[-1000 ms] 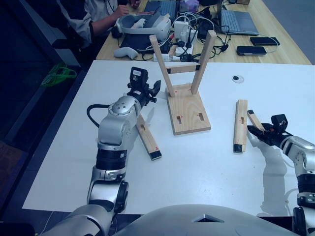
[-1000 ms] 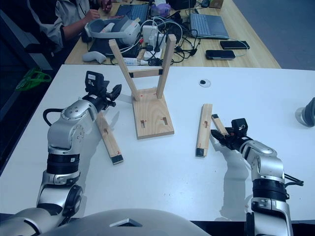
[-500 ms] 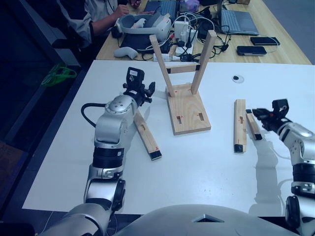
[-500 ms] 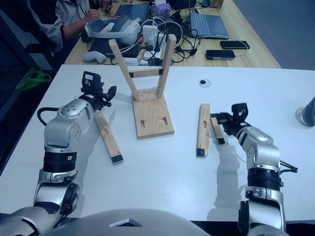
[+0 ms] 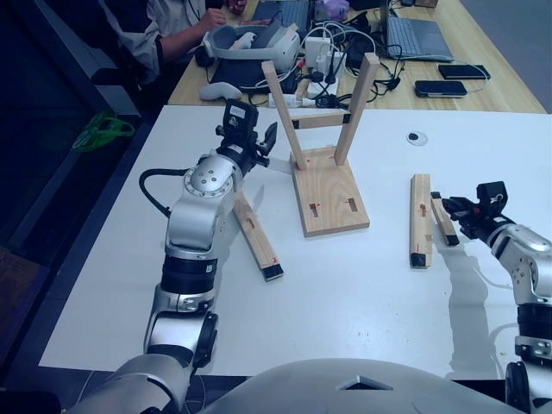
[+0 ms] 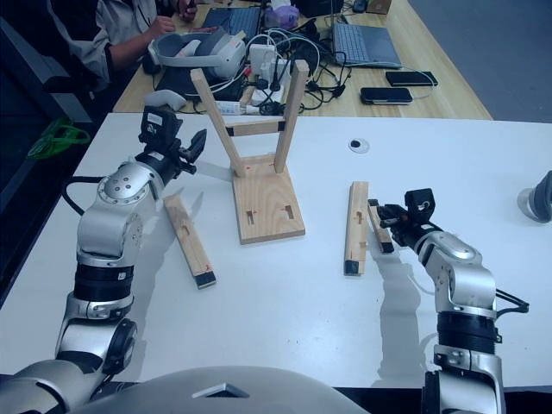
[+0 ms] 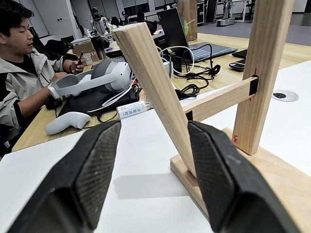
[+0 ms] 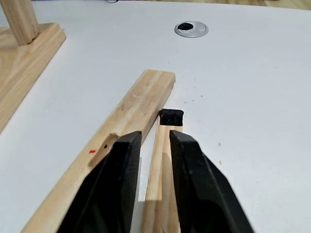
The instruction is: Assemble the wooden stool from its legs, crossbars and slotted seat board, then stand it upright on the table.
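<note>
The slotted seat board (image 5: pixel 332 194) lies flat mid-table. Two legs (image 5: pixel 280 112) stand up from it, joined by a crossbar (image 5: pixel 321 120). A loose leg (image 5: pixel 256 235) lies left of the board, below my left arm. My left gripper (image 5: pixel 259 141) hovers open beside the nearer upright leg (image 7: pixel 160 92), holding nothing. Another loose leg (image 5: pixel 420 220) lies right of the board. A short crossbar (image 5: pixel 443 219) rests flat alongside it. My right gripper (image 8: pixel 154 138) is shut on that short crossbar (image 8: pixel 171 118), one finger on each side.
A round grommet (image 5: pixel 417 138) sits in the table beyond the right loose leg. A wooden desk (image 5: pixel 483 52) behind holds a headset, laptops, phones and cables, with a person seated there. A grey object (image 6: pixel 539 197) stands at the far right edge.
My left gripper barely moved, staying near the upright leg. The short crossbar, tilted in my right gripper a second ago, now lies straight beside the right loose leg.
</note>
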{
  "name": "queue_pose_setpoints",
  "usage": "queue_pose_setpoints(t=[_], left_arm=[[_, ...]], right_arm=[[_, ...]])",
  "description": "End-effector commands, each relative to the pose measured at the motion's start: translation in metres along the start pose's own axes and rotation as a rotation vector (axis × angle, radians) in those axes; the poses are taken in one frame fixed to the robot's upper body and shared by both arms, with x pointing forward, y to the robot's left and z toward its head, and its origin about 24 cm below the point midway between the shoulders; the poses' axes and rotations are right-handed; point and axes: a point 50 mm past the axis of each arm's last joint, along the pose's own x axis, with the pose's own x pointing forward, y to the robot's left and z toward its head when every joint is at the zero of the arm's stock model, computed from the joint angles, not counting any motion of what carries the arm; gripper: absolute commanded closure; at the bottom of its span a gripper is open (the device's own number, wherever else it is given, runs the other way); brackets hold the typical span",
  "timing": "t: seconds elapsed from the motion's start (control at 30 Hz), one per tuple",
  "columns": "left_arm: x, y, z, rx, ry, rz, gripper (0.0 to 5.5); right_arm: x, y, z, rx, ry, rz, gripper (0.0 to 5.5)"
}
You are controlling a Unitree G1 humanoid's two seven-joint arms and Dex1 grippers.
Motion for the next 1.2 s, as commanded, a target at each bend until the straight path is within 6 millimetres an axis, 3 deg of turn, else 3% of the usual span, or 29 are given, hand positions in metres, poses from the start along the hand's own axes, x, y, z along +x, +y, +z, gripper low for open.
queue_pose_setpoints(t=[0.03, 0.17, 0.3, 0.47, 0.7, 1.03, 1.2], left_arm=[[-0.015, 0.0, -0.019, -0.162, 0.014, 0.078, 2.97], [-0.043, 0.011, -0.039, -0.24, 0.023, 0.182, 2.97], [-0.059, 0.016, -0.057, -0.239, 0.078, 0.224, 2.97], [-0.057, 0.015, -0.058, -0.231, 0.08, 0.221, 2.97], [-0.056, 0.015, -0.055, -0.215, 0.079, 0.217, 2.97], [-0.051, 0.012, -0.048, -0.19, 0.057, 0.196, 2.97], [-0.05, 0.015, -0.048, -0.183, 0.062, 0.201, 2.97]], right_arm=[[-0.008, 0.0, -0.011, 0.038, 0.03, 0.002, 3.9], [-0.015, 0.0, -0.023, 0.06, 0.063, 0.033, 3.9], [-0.016, -0.007, -0.032, 0.073, 0.089, -0.001, 3.9], [-0.017, -0.016, -0.035, 0.051, 0.077, -0.083, 3.9], [-0.016, -0.009, -0.042, 0.122, 0.11, -0.027, 2.79], [-0.01, 0.005, -0.015, 0.155, -0.012, 0.036, 2.79], [-0.012, 0.003, -0.03, 0.125, 0.105, 0.021, 2.79]])
